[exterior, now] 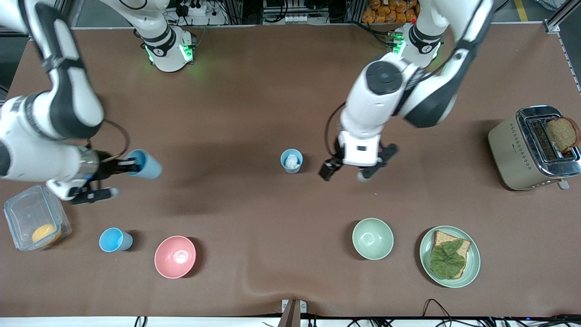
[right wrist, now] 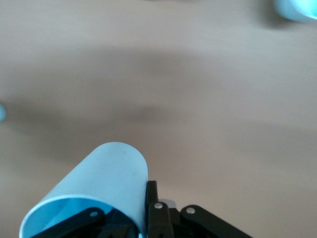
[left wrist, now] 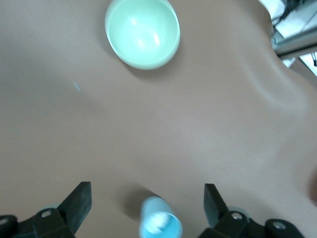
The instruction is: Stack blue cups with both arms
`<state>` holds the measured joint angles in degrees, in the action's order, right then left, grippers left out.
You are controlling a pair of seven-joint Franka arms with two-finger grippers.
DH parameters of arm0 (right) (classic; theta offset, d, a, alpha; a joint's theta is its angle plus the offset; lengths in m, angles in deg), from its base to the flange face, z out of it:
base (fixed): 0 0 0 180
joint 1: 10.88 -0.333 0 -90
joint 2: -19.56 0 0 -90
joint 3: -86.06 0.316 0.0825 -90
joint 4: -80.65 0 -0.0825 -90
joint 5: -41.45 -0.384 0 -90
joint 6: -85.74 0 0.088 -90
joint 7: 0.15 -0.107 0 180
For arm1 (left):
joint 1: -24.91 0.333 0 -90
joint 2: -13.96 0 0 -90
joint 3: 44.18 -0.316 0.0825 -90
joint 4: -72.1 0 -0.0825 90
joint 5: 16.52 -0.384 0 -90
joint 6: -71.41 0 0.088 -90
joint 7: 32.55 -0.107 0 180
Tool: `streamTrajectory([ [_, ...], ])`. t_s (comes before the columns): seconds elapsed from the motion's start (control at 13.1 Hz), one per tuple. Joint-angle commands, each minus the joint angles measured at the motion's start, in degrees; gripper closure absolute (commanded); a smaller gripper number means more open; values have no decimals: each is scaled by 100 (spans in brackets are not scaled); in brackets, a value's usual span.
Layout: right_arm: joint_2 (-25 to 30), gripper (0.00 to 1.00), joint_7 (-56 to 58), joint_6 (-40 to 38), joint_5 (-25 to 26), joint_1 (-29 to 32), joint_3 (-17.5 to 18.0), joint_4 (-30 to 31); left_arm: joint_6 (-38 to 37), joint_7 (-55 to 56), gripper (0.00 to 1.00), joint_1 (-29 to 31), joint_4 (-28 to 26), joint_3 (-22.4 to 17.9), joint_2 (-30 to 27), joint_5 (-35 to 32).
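Brown tabletop (exterior: 254, 113) beneath right gripper (exterior: 129, 165) clamping a tilted blue cup (exterior: 147, 165), left gripper (exterior: 347, 171) spread wide.

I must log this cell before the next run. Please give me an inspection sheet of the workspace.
Surface: brown table, slightly rippled.
Job's things: held blue cup; paler cup mid-table, something white inside; bright cup beside pink bowl.
Clutter: green bowl, sandwich plate, toaster, lidded box.
Grippers: right gripper shut on held blue cup; left gripper open beside paler cup.
Cables: at table edges.
Surroundings: power strips and floor beyond the far edge.
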<state>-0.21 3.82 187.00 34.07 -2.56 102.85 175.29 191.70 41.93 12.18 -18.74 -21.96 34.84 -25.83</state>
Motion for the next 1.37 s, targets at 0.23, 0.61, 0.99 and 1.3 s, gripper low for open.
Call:
streamTrajectory([
  [0.23, -957, 100, -1319, 217, -72, -1506, -44, -1018, -1060, -3687, 0, 1735, -268, 54, -638, 237],
  [0.61, -1870, 100, -3275, 1492, 622, -2940, -97, -1297, -1235, -6039, 0, 2881, -444, 54, -813, 377],
  [0.99, -1969, 100, -3744, 1457, 676, -3310, -114, -1466, -1692, -6489, 0, 3093, -374, 28, -1314, 377],
  [1.3, -2003, 100, -3973, 1501, 685, -3478, -132, -1466, -1886, -6716, 0, 3006, -374, -85, -1613, 439],
])
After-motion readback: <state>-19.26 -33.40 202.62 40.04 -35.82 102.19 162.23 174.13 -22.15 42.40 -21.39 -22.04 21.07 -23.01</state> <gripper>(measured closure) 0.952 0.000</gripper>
